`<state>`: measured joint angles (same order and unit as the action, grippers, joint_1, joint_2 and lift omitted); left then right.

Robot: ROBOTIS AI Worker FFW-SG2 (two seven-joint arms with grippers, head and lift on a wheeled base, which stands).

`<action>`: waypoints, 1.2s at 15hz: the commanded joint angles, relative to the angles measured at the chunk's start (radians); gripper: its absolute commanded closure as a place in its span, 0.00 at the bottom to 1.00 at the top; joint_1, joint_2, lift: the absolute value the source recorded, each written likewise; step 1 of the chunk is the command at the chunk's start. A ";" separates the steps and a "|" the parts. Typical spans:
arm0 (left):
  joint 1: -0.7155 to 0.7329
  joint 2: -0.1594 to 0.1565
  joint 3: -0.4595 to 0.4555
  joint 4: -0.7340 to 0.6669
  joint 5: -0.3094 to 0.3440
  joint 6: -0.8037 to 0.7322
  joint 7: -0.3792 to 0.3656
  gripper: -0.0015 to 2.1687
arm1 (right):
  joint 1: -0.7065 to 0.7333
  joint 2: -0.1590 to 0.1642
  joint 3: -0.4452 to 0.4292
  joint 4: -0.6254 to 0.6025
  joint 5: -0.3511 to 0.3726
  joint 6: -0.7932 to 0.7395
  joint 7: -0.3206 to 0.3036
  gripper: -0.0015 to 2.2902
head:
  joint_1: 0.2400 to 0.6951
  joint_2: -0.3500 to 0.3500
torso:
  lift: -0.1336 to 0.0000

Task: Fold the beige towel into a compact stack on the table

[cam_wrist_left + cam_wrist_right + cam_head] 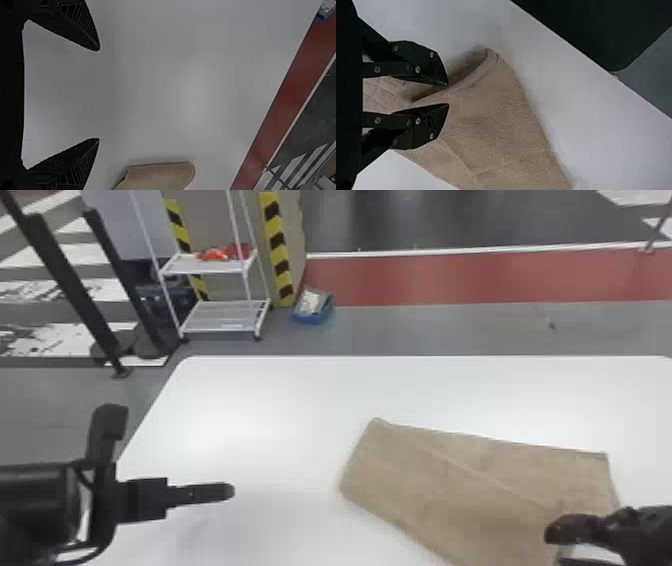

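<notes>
White, round-cornered table extends beneath both grippers; beige, folded cloth towel lies on it under the released right gripper, well apart from the wide-open left gripper. Floor beyond the latter: small blue box, whitish contents.

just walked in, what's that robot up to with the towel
The robot is folding a beige towel on a white table. Its right gripper is at the towel, fingers parted close to a raised edge. Its left gripper is open, off to the towel's left. The towel isn't a compact stack yet.
</notes>
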<state>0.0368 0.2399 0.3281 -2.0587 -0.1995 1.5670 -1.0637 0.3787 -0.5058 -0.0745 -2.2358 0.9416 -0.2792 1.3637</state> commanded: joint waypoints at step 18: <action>-0.029 0.022 -0.035 0.084 0.012 0.004 -0.013 0.03 | -0.093 0.507 -0.140 -0.147 -0.374 1.851 -0.175 0.05 | 1.00 0.67 | 0.07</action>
<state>0.0076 0.2585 0.2919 -1.9771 -0.1929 1.5670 -1.0764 0.2974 -0.0030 -0.1913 -2.4241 0.5886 1.5609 1.1976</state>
